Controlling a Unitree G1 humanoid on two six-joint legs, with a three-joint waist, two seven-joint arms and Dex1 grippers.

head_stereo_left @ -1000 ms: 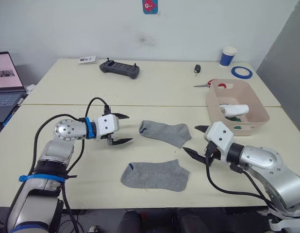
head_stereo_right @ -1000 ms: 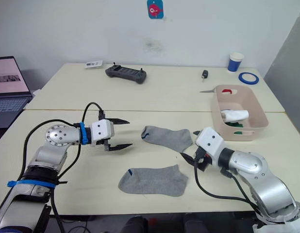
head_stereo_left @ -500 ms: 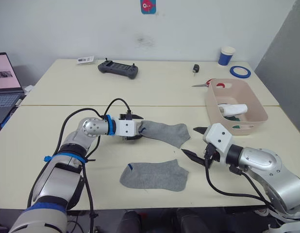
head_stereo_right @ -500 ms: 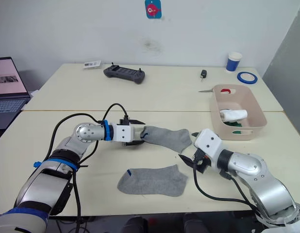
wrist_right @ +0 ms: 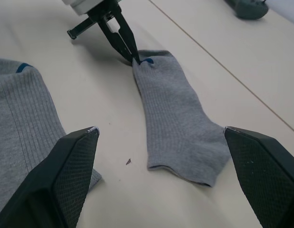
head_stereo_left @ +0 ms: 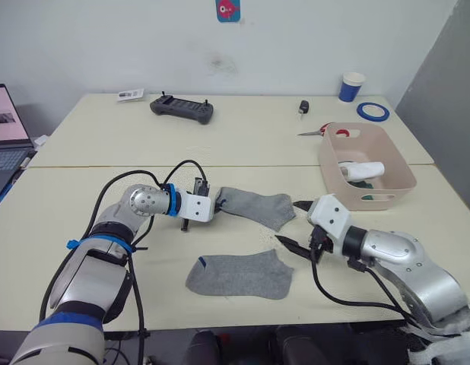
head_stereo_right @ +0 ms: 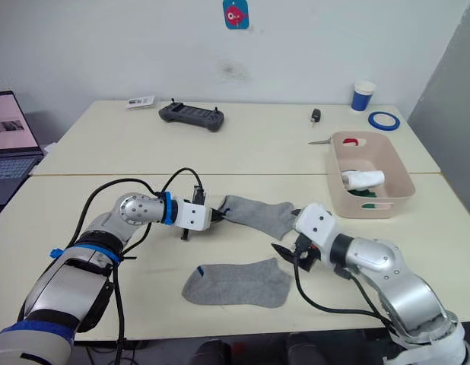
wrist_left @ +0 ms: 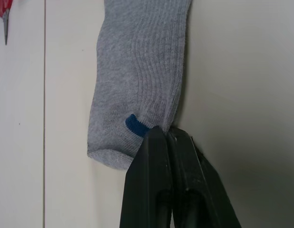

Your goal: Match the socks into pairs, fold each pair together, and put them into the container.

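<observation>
Our left gripper (wrist_left: 165,135) pinches the far sock's (head_stereo_left: 254,206) toe; our right gripper (head_stereo_left: 296,223), fingers apart, sits just beside its cuff

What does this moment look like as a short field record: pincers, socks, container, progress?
left pincer: shut on the toe edge of the far grey sock, beside its blue toe mark
right pincer: open, holding nothing, by that sock's cuff end
near grey sock: flat on the table, untouched
container: on the robot's right, holding a rolled white sock pair and something dark green
progress: grey pair not yet matched or folded
</observation>
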